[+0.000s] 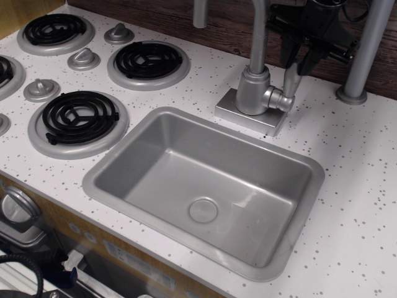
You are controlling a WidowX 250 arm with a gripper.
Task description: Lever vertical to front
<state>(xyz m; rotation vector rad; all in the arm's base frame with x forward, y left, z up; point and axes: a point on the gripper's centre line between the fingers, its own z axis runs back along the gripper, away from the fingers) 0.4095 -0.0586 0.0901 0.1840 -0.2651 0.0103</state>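
Note:
The lever is a small silver paddle that stands upright on a short stub at the right side of the cylindrical faucet body. My black gripper comes down from the top right. Its two fingers sit close against either side of the lever's upper end, which is partly hidden between them. The jaws look closed on the paddle's top.
The faucet spout rises just left of the gripper. A grey post stands to its right against the wooden back wall. The sink basin lies in front of the faucet. Stove burners and knobs are at the left.

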